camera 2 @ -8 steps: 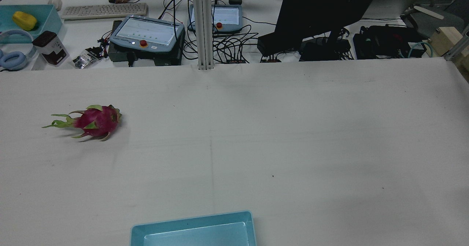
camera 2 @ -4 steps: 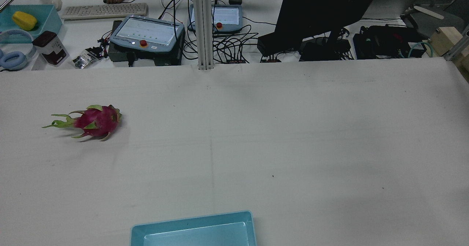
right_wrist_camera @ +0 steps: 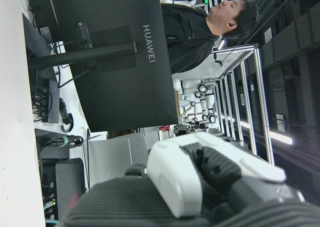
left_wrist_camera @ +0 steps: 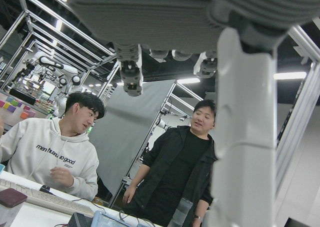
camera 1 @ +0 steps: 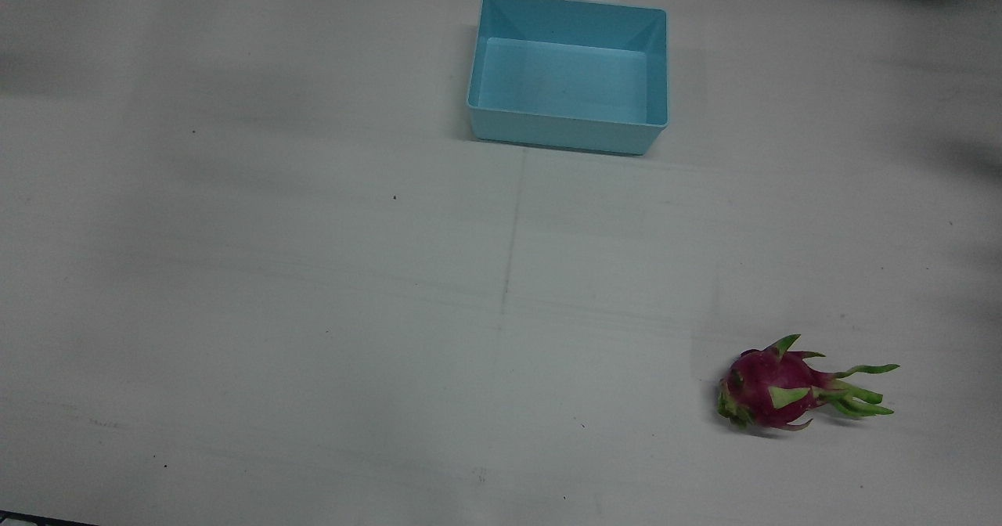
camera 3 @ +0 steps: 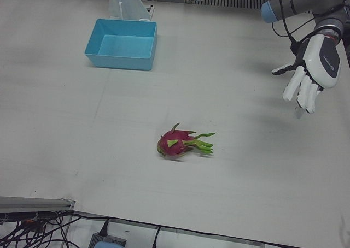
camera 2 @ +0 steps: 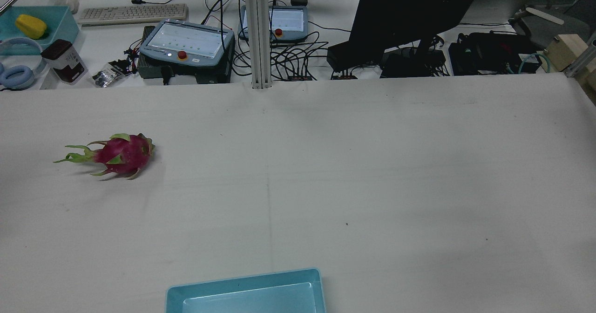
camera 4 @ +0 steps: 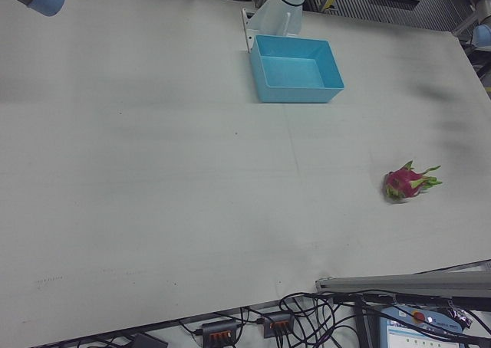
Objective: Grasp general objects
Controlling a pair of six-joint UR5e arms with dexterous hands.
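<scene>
White cloth is covering the whole work table [camera 2: 372, 173], and a faint seam is running down its middle in the rear view. On the half before the robot's left arm a dragon fruit [camera 2: 122, 154] is lying on its side, magenta body toward the table's centre and green leafy tips pointing outward; it is resting alone on the cloth, with nothing touching it. The same dragon fruit is showing low on the right of the front view [camera 1: 771, 391] and at the right edge of the right-front view [camera 4: 405, 181]. A light blue bin [camera 1: 569, 73] is sitting at the robot's edge of the table, close to the white pedestal between the arms, well apart from the fruit.

In the left-front view the left hand [camera 3: 313, 73] is hanging in the air off to the side of the fruit, well apart from it, palm turned down and outward. Its white fingers [camera 3: 304, 94] are spread wide and are holding nothing.

The right hand [right_wrist_camera: 200, 177] is showing only in its own camera, where a white and dark part of it is filling the lower frame; whether its fingers are spread or closed I cannot tell from that. A black monitor [right_wrist_camera: 115, 52] is standing beyond it.

Behind the table, two teach pendants [camera 2: 186, 43], a keyboard [camera 2: 132, 13] and a tangle of black cables [camera 2: 298, 57] are lying on a second desk.
</scene>
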